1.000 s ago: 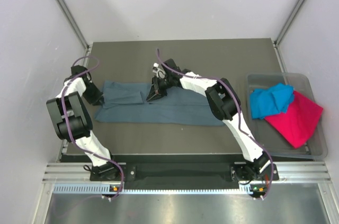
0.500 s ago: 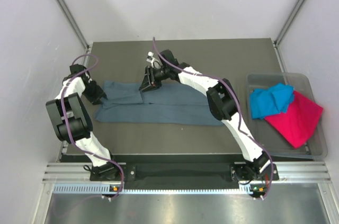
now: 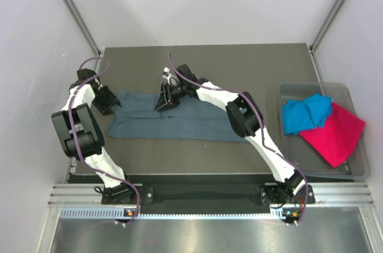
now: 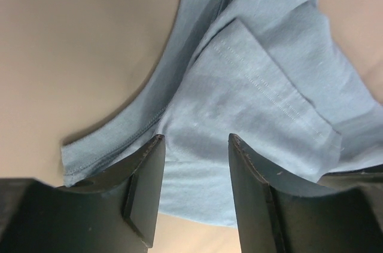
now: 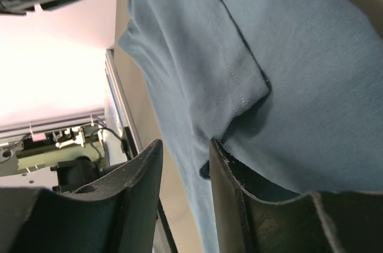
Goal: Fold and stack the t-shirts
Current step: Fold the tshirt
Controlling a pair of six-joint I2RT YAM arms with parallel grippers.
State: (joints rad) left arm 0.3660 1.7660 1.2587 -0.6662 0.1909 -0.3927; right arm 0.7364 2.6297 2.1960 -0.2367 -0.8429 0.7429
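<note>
- The left tool [image 3: 109,103] is hovering over the left end of the slate-blue t-shirt [image 3: 179,122]. Its jaws are standing apart and gripping nothing, and the hemmed sleeve is lying just beneath them, probably so the fold can settle flat.
- The slate-blue t-shirt is lying on the worktop [image 3: 209,61] as a long folded band, stretching from under the left tool to well right of the right tool.
- The right tool [image 3: 164,100] is hanging over the band's far edge, parted and empty, with a folded corner just below its fingers.
- Well to the right of both tools, the clear tub [image 3: 311,87] is holding the turquoise t-shirt [image 3: 305,114] and the magenta t-shirt [image 3: 335,136], apparently waiting their turn.
- Counting: three t-shirts, two tools, one tub.
</note>
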